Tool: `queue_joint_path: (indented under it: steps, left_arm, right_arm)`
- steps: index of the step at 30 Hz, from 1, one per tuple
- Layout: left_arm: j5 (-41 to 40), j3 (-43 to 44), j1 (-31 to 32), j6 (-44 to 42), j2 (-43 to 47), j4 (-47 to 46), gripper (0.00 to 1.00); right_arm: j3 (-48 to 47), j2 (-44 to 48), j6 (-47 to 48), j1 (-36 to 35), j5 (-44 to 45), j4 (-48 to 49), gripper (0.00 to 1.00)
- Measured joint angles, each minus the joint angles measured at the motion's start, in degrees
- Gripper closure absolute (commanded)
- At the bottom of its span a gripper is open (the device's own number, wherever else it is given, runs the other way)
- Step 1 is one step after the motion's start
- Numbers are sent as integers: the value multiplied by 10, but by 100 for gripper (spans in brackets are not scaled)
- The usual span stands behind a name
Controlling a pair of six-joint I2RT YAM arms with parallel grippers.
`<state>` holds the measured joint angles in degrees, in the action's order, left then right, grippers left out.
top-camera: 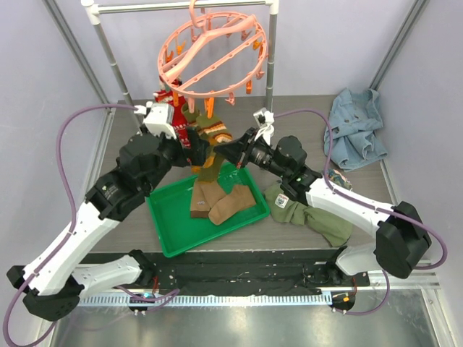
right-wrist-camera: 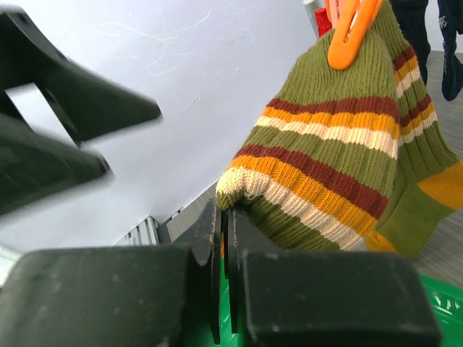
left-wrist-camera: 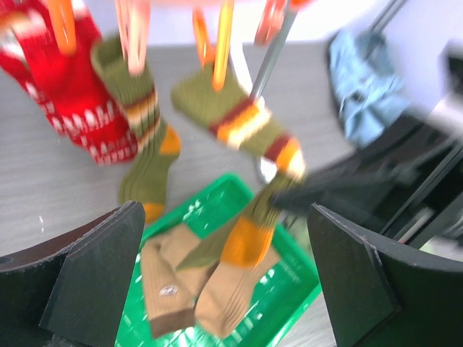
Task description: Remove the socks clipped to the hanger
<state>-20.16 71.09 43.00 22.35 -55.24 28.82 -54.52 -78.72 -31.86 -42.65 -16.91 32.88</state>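
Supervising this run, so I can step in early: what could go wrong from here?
The right hand pinches only the edge of the striped sock, so it might slip when pulled. The orange peg clamps that sock, so pulling could swing the hanger instead of freeing it.

Left fingers point(left-wrist-camera: 101, 275) apart, right fingers point(right-wrist-camera: 205, 233) pinched

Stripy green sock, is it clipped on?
On. An orange peg pinches the sock at its top; the right tool grips its edge.
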Motion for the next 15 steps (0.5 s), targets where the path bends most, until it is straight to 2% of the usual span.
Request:
queue_joint_path:
  steps: [6,15]
  left_arm:
    - [-6,123,-7,12,-77,27,4]
    - [32,187,-33,36,-165,42,11]
  right_arm:
    - [22,17,3,0,-3,-5,99]
    - [34,39,9,0,-4,-13,99]
